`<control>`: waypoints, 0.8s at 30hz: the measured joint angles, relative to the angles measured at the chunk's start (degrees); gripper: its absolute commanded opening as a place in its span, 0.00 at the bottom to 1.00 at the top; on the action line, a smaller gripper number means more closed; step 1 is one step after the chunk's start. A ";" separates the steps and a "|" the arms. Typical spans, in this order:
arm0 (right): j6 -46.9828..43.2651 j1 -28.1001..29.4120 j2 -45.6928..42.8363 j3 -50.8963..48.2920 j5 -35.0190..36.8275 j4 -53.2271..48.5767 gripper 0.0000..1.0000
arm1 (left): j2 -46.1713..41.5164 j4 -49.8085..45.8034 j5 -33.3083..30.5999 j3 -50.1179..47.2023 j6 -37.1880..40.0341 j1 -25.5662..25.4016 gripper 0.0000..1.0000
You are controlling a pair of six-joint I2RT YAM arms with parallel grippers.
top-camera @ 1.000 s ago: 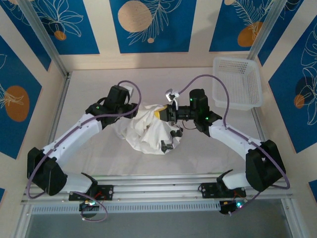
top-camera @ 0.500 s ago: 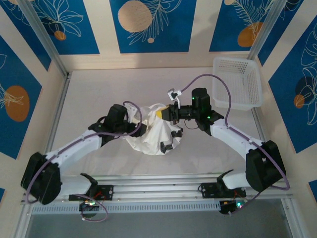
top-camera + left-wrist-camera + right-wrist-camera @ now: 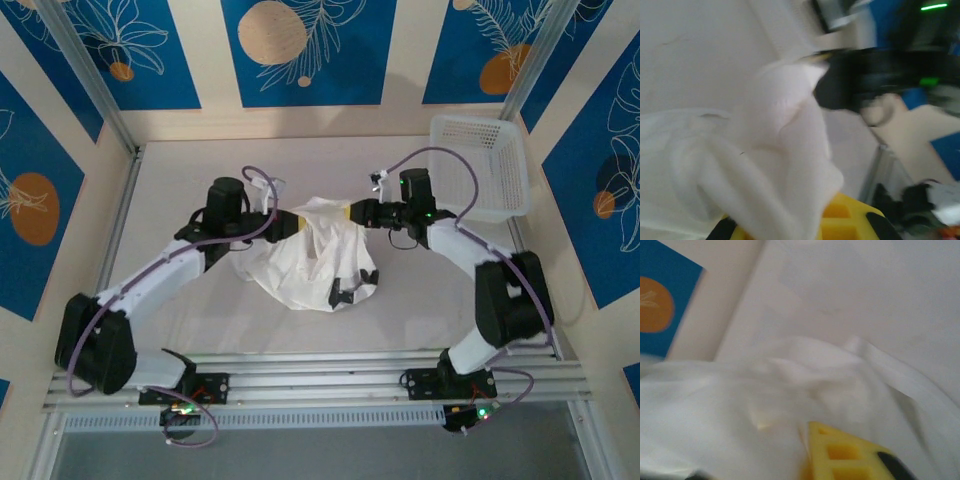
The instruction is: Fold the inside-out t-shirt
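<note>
**Top external:** white t-shirt (image 3: 310, 262), bunched mid-frame on the table (image 3: 200, 160), one peak raised. Left gripper (image 3: 291, 222) is clenched on the peak's left side. Right gripper (image 3: 352, 212) sits at the peak's right side; whether it grips cannot be told. Lattice basket (image 3: 476, 121), upper right, well apart.

**Left wrist:** blurred. Cloth drapes over the left finger (image 3: 840, 214), yellow, at the lower edge. A dark shape at the peak is probably the right gripper.

**Right wrist:** blurred. Cloth fills the lower frame, overlapping the right finger (image 3: 840, 450), yellow.

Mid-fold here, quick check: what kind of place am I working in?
Probably a purpose-built robot test cell, not a home: blue printed panels wall in the white table, aluminium rails carry the arm bases, and the t-shirt and a plastic basket sit on it.
</note>
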 measured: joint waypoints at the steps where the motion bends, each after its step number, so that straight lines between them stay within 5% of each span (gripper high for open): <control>1: 1.18 -0.04 1.84 -0.28 -0.52 -0.09 0.36 | -2.01 -1.07 1.11 0.07 -0.22 0.00 0.00; 5: 3.78 1.03 0.02 -2.29 1.33 0.07 0.40 | -6.49 -5.44 1.99 0.74 -0.55 0.00 0.00; 8: 3.52 3.52 -9.18 -5.49 8.37 1.01 0.45 | -6.49 -8.98 0.98 1.40 -0.57 0.00 0.00; 13: -5.81 16.28 -26.97 -15.13 18.80 10.08 0.55 | -4.04 -11.43 0.31 1.40 -1.68 0.00 0.00; 19: -17.75 26.25 -25.46 -17.97 23.26 13.00 0.57 | -2.29 -11.47 0.26 1.70 -2.78 0.00 0.00; 23: -21.00 27.17 -18.05 -16.68 26.53 12.83 0.06 | -2.21 -11.47 -0.07 1.84 -3.15 0.00 0.00; 24: -21.22 27.08 -16.63 -15.89 26.14 12.00 0.00 | -2.21 -11.72 -0.70 1.90 -3.06 0.00 0.00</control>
